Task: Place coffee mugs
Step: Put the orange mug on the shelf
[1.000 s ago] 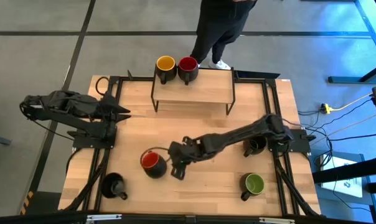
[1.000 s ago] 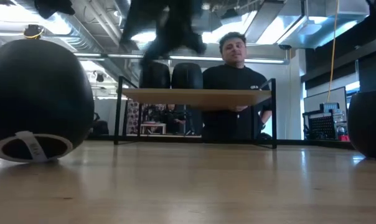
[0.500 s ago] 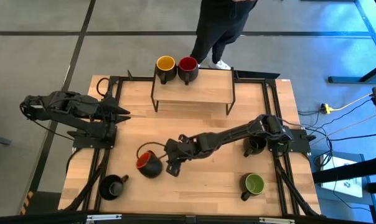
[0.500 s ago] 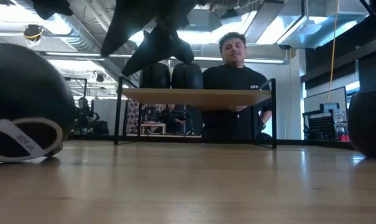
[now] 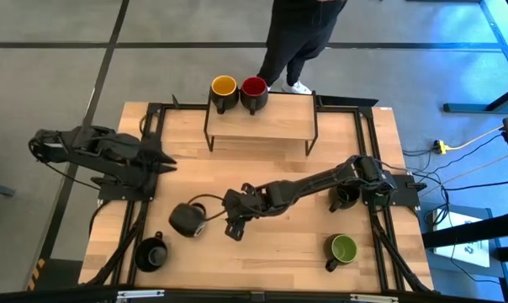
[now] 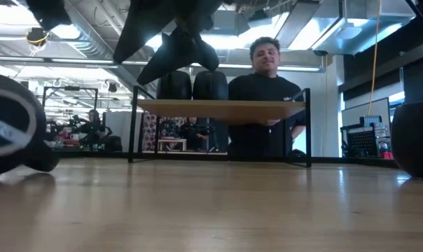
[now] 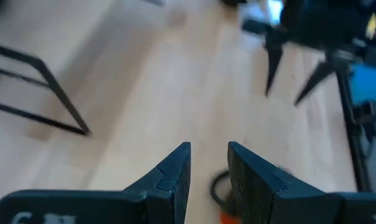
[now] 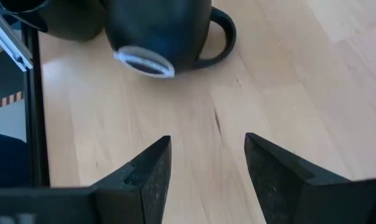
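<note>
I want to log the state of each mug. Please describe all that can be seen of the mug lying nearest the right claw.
The tipped mug is glossy black, probably ceramic. It lies on its side on the wooden table, pale-ringed base towards the right claw, loop handle flat beside it. A bit of its red-orange inside shows. Only the table touches it; the open claw stands just short of it. A second black mug sits close by, to its front left.

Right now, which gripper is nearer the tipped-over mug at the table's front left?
Right. The right gripper sits just beside the tipped mug, jaws open, not touching it. The left gripper hangs farther back, near the table's left edge, holding nothing.
</note>
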Controlling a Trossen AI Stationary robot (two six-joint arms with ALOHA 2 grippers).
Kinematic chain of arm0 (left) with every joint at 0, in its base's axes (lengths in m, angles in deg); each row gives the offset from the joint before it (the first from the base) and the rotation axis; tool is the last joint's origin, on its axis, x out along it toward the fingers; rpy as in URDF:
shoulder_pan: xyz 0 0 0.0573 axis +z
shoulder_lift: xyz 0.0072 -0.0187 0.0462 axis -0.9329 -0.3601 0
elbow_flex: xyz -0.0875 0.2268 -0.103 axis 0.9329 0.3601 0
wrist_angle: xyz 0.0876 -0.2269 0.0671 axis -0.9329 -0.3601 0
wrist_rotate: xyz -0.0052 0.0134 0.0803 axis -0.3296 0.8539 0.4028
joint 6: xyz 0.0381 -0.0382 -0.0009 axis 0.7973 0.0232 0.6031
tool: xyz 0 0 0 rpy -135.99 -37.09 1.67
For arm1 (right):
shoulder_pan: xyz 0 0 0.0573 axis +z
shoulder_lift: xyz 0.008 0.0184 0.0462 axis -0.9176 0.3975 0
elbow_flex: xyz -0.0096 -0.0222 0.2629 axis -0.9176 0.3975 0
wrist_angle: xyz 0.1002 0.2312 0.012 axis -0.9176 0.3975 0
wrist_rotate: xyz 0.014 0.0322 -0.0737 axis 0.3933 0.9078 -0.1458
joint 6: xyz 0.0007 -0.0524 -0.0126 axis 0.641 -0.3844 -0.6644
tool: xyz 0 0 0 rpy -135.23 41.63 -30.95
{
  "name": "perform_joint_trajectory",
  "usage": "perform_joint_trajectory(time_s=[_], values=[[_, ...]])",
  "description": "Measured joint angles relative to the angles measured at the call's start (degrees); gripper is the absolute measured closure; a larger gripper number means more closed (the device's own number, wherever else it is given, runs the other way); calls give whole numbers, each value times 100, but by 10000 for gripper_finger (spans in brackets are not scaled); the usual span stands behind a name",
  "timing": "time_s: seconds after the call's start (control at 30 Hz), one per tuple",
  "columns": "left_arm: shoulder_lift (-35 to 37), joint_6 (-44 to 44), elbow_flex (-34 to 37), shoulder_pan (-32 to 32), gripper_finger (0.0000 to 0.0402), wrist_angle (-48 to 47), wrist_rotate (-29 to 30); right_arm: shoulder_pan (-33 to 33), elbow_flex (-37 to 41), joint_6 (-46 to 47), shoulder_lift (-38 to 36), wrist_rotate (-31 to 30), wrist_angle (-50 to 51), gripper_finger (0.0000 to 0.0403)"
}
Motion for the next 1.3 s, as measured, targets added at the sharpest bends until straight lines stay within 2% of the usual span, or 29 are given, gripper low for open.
perform_joint_trajectory(time_s=[0.1, 0.27, 0.57, 0.87, 1.1, 1.3], values=[[15, -380, 250, 0, 301, -30, -442, 0, 0, 4, -2, -3, -1, 212], [15, -1169, 765, 0, 301, -8, -1649, 2, 0, 9, -2, -1, 105, 212], [15, -2157, 2028, -2, 301, 1034, -3139, 4, 2, -281, -2, -56, 344, 212], [15, -2896, 2599, -5, 301, 921, -3233, 4, 4, -888, -7, -58, 425, 212], [17, -3500, 3042, -413, 301, 2014, -3188, 14, 4, -1232, 20, -35, 204, 212], [11, -3753, 3082, -876, 301, 2700, -2979, 76, 20, -1414, 221, 1, -165, 212]])
